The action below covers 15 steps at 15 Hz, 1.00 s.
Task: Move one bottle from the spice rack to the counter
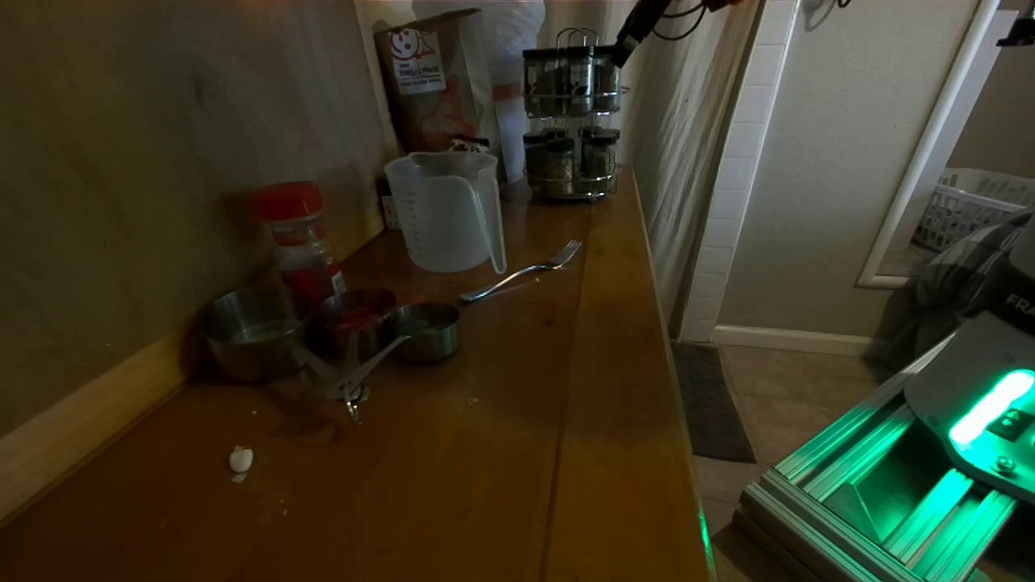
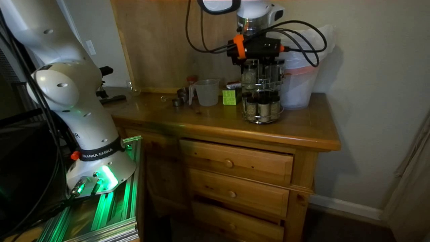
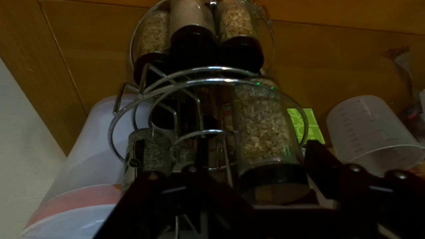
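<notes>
Bottle (image 3: 265,129), just one, shows between the hand's (image 3: 254,162) two parted jaws.

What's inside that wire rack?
Dark-lidded glass jars stand on both tiers of the spice rack, some holding flaky contents. In the wrist view, the gripper covers part of the upper tier; rear jars are partly hidden.

In an exterior view, the spice rack (image 1: 574,113) stands toward the far end of the counter (image 1: 485,453), the dark tip of the gripper (image 1: 621,55) at its upper tier; whether they touch is unclear. Nearer stands a white pitcher (image 1: 445,218), a fork (image 1: 534,267) lying just beside it. Nearer still, a red-lidded bottle (image 1: 297,234) rises behind metal measuring cups (image 1: 364,331).
</notes>
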### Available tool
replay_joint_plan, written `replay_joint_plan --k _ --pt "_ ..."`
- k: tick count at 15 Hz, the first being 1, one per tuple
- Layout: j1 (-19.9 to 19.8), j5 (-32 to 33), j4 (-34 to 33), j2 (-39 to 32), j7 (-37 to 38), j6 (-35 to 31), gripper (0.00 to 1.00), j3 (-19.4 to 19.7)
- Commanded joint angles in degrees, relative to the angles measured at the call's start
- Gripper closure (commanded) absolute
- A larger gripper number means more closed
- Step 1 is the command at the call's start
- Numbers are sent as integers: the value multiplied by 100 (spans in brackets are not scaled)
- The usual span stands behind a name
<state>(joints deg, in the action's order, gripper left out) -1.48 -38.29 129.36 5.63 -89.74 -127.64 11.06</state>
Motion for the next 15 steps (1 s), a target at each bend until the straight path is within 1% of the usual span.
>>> replay_joint_plan --k 1,2,3,5,6,7,8,9,10,12,13,14,15 --pt "-79 -128 29 53 -263 87 52 -121" --pt "-68 -139 29 46 -283 69 40 -145" --pt "-57 -156 38 43 -288 40 34 -173" --pt "-41 -158 37 21 -271 -23 18 -234" --pt "-36 -158 33 7 -262 -38 17 -259" --pt "-34 -157 34 6 -254 -35 18 -280" --pt "-31 -158 36 4 -260 -45 44 -301" --pt "-38 -123 46 25 -239 -42 43 -313" --pt "-44 -110 50 36 -240 -38 46 -318" --pt "-88 -8 63 82 -212 -29 59 -292" --pt "-107 20 66 94 -222 -16 68 -278" --pt "-123 49 81 117 -222 -21 73 -271" --pt "-136 44 99 131 -234 -38 76 -269"
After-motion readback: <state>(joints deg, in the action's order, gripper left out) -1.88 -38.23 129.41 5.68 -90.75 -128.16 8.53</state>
